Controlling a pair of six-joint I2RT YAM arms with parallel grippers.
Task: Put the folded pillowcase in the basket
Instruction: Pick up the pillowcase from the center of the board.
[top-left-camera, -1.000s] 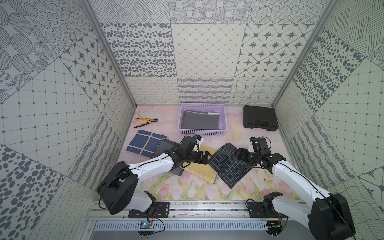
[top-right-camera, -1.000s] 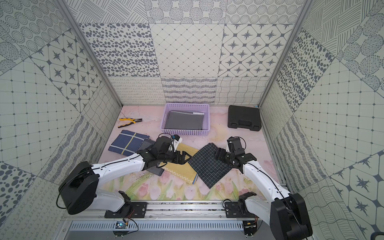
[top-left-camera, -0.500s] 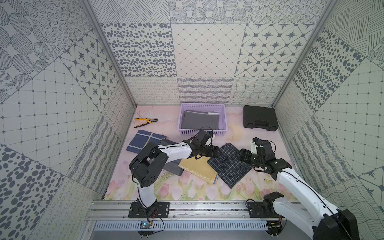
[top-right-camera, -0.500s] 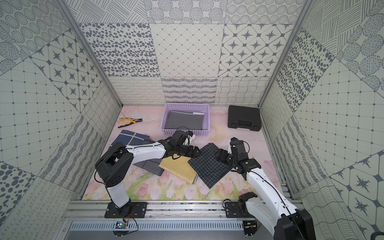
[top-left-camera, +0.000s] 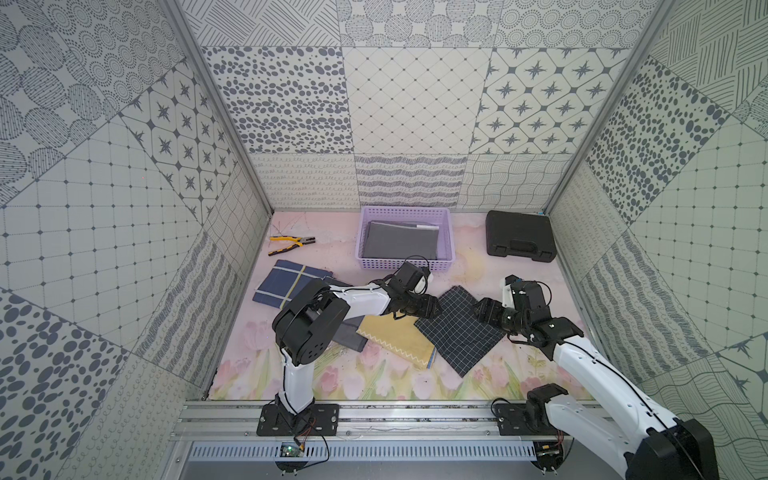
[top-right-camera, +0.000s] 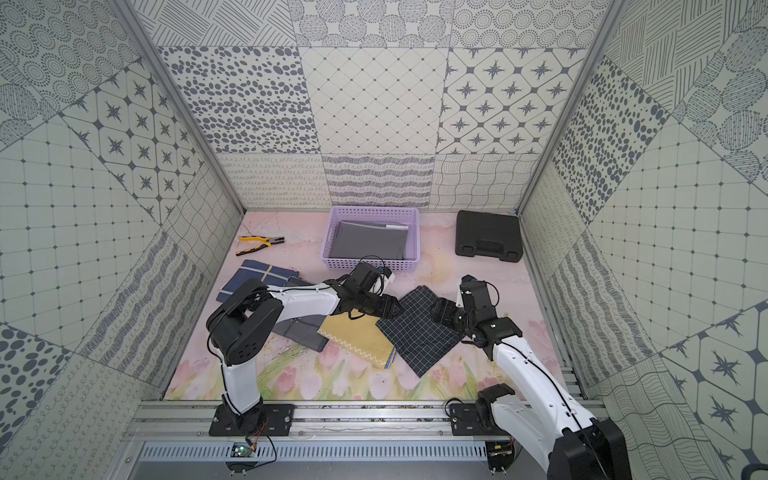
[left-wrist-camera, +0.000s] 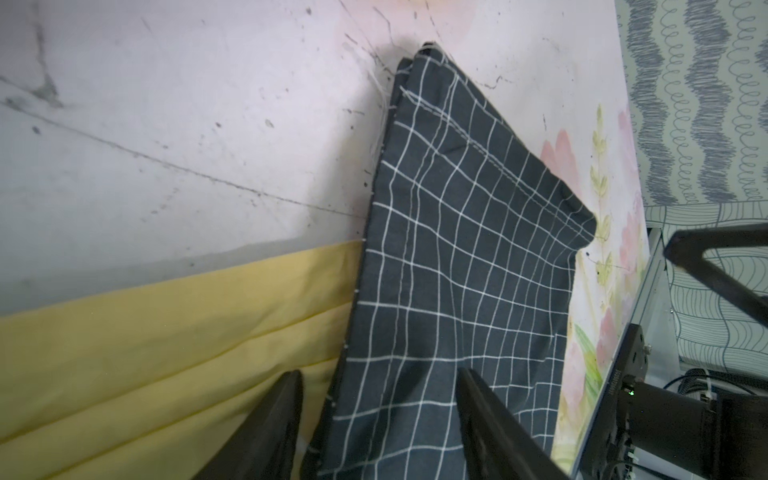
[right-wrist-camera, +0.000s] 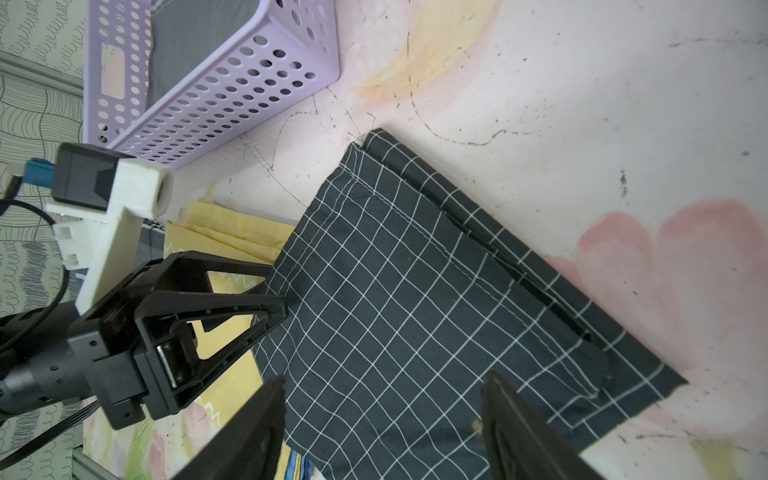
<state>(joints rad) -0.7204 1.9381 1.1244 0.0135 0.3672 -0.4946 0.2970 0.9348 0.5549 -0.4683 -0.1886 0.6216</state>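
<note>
Pink flowered tabletop (top-left-camera: 469, 266) carries the folded checked pillowcase (top-left-camera: 459, 332) just in front of the lilac basket (top-left-camera: 382, 264), outside it. It lies diagonally, one corner toward the basket, long axis running far-left to near-right. At its left edge the left gripper (top-left-camera: 433, 309) has its jaws apart astride the cloth; the right gripper (top-left-camera: 480, 312) has its jaws wide at the right corner.

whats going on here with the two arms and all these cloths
Both arms are at the dark checked pillowcase, which lies flat on the table, not yet lifted. The left arm has its jaws apart over the edge beside the yellow cloth. The right arm has open jaws at the opposite side. The lilac basket behind holds a grey folded cloth.
</note>
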